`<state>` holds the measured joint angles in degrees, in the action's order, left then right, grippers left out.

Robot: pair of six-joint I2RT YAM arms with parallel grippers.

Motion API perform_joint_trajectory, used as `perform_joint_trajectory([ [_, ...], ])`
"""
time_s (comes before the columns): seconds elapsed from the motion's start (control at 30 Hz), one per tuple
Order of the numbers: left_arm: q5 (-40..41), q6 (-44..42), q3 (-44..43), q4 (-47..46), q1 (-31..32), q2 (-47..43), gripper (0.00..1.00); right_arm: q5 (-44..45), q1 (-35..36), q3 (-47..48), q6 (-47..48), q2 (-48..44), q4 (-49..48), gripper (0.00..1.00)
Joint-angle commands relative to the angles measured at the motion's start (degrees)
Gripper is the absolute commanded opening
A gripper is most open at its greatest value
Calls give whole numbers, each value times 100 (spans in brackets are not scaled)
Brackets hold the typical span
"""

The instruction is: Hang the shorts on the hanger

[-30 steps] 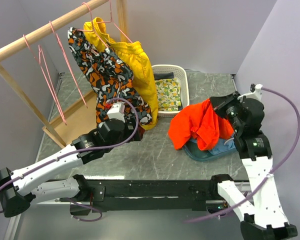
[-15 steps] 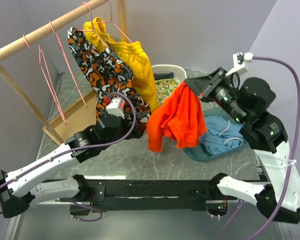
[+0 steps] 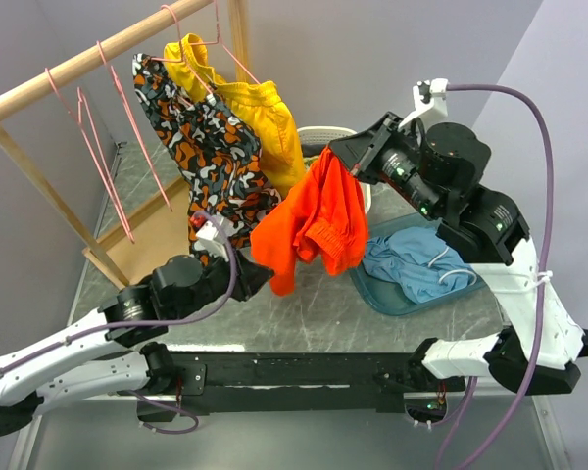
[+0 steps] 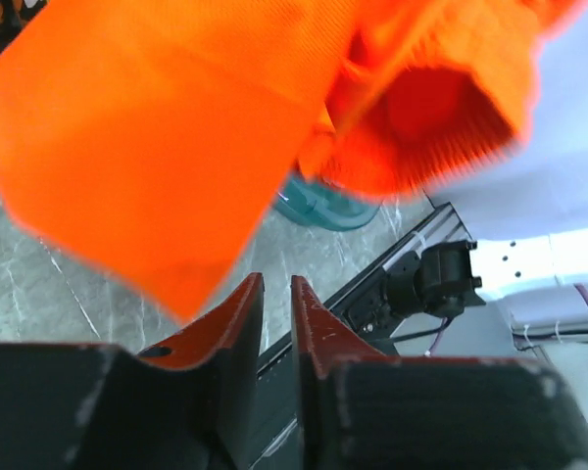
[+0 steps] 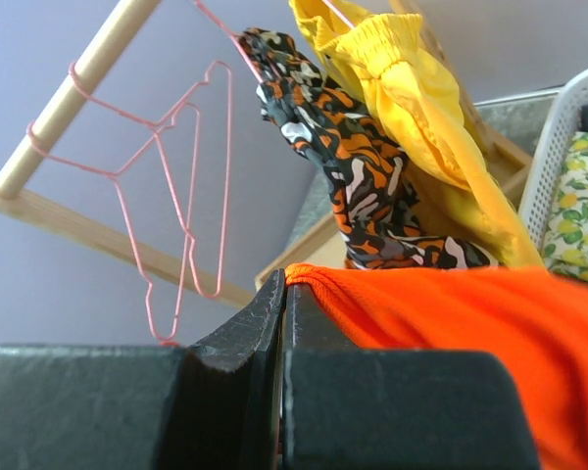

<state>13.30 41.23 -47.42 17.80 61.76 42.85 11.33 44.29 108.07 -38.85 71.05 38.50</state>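
Shorts (image 3: 314, 220) swung left, pinched in R jaws; L jaws barely apart, just under hem.

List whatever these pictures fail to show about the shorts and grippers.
- Top view: the left gripper meets the shorts at their low corner; grip unclear.
- Left wrist view: shorts blurred; no drawstring discernible.
- Top view: white basket mostly covered by shorts and right gripper.
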Motion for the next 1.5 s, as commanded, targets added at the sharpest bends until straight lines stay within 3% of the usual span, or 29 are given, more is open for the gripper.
perform_joint_trajectory([
  [0.0,-327,-141,268,-391,73,-479,22,545,193,601,176,93,-256,0],
  [0.2,-865,-151,382,-865,301,-261,23,1133,553,786,325,278,-115,0],
  [0.4,-356,157,497,-1744,933,644,44,2047,1037,1224,571,533,113,0],
  [0.43,-224,183,427,-1910,1022,750,55,2170,1238,1295,624,585,122,0],
  [0.53,636,428,208,-1869,1347,1285,69,2645,1590,1576,800,848,184,0],
  [0.67,1218,911,92,-1912,1497,1682,74,3015,1872,2242,1002,1235,360,0],
  [0.8,2578,1816,5,-1290,1646,2086,82,3112,1995,2473,994,1412,439,0],
  [0.83,3234,2044,-56,-1062,1655,2296,86,3103,2022,2421,993,1386,404,0],
  [0.97,4531,3685,-496,903,1655,2746,96,3199,2215,2490,1028,1386,421,0],
  [1.07,5076,4346,-681,1453,1655,2843,99,3305,2347,2570,1073,1368,465,0],
  [1.17,5235,4027,-523,1131,1612,2720,97,3340,2408,2526,1081,1280,448,0],
  [1.33,4876,2453,223,-1369,1330,2343,86,3393,2496,2561,1125,1271,404,0],
  [1.47,4647,1740,479,-2254,1251,2368,79,3437,2505,2614,1152,1289,413,0],
])
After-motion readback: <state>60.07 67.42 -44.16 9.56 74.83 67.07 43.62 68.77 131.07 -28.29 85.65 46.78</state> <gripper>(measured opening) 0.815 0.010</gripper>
